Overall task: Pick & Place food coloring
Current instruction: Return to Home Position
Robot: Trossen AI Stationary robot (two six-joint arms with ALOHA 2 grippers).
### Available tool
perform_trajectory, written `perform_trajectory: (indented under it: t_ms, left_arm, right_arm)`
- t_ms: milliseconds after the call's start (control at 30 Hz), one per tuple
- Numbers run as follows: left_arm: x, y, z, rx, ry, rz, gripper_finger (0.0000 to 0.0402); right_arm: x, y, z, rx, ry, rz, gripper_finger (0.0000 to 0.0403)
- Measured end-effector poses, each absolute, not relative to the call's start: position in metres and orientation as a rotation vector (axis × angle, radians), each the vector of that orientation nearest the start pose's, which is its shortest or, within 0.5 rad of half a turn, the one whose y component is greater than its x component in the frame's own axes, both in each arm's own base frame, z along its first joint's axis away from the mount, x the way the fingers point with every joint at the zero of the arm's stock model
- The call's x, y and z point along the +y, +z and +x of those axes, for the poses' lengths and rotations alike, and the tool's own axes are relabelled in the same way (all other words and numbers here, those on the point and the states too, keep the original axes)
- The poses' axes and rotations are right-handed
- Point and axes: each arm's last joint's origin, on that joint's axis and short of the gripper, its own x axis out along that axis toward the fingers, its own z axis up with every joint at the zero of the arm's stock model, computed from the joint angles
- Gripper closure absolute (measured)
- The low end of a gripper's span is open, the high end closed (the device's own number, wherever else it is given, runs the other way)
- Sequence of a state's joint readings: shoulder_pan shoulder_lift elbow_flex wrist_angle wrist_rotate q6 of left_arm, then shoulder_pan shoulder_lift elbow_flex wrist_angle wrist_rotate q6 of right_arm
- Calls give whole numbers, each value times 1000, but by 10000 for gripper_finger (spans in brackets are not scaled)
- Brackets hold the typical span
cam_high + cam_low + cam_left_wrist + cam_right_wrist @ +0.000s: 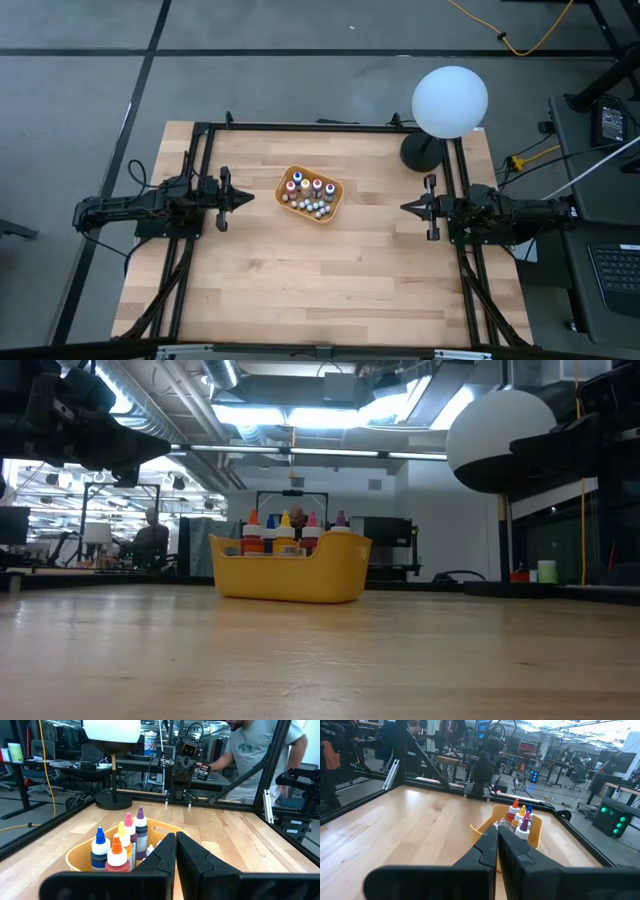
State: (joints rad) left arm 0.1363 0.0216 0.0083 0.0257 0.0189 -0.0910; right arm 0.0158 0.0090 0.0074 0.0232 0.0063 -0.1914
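An orange tray (311, 195) stands on the table a little beyond its middle. Several tiny food coloring bottles (306, 189) with coloured tops stand upright inside it; they also show in the low view (290, 532), the left wrist view (120, 845) and the right wrist view (519, 818). My left gripper (250, 196) is shut, level, left of the tray and apart from it. My right gripper (403, 207) is shut, level, right of the tray and apart from it. Neither holds anything.
A white globe lamp (449, 100) on a dark round base (424, 153) stands at the table's far right corner. A black frame (300, 126) runs along the far edge and both sides. A person (260, 755) stands beyond the table's right side.
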Motion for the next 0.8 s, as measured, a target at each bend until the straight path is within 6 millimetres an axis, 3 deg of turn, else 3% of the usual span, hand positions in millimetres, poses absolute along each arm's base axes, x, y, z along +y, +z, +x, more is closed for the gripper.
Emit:
perform_trajectory:
  t_ms: [800]
  left_arm:
    - [13, 167, 98, -18, 116, -90, 391]
  right_arm:
    - [1, 168, 98, -22, 7, -191, 385]
